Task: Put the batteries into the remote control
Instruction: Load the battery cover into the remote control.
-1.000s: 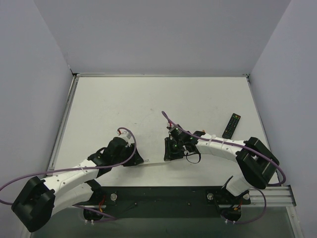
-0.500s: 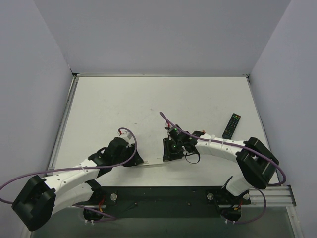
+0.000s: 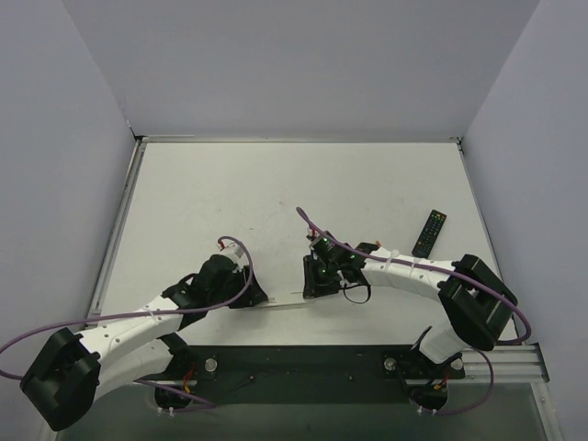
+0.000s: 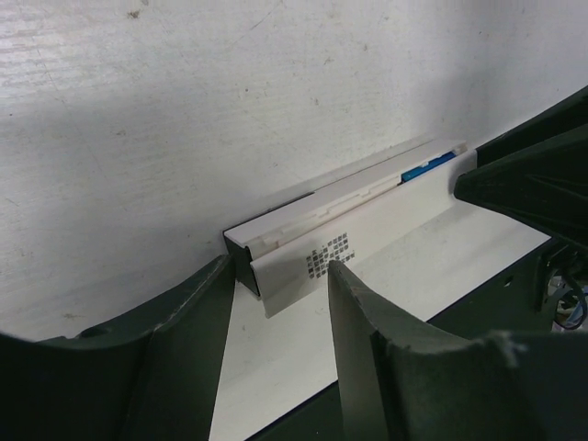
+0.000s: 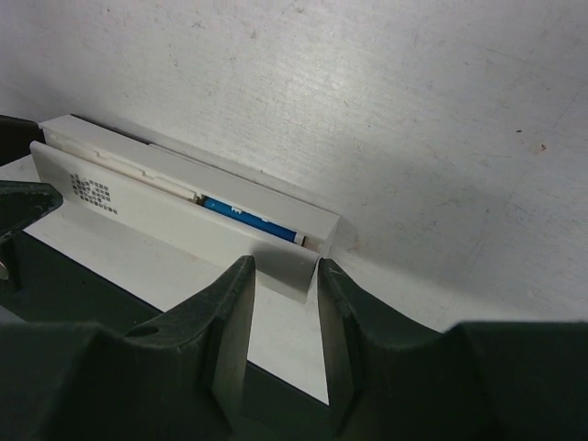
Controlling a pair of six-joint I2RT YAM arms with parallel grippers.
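The white remote control lies near the table's front edge, between my two grippers. In the left wrist view the remote control has a white cover panel with a dark dotted patch lying against it, and a blue battery shows in the slot at its far end. My left gripper is half open round the near end. In the right wrist view my right gripper closes round the other end of the cover, just below the blue battery. I cannot tell whether a second battery sits in the slot.
A black remote with coloured buttons lies at the right of the table. The dark strip of the table's front edge runs just below the white remote. No red cylinders are in view. Purple cables loop over both arms.
The right gripper has hardly moved. The left arm has hardly moved.
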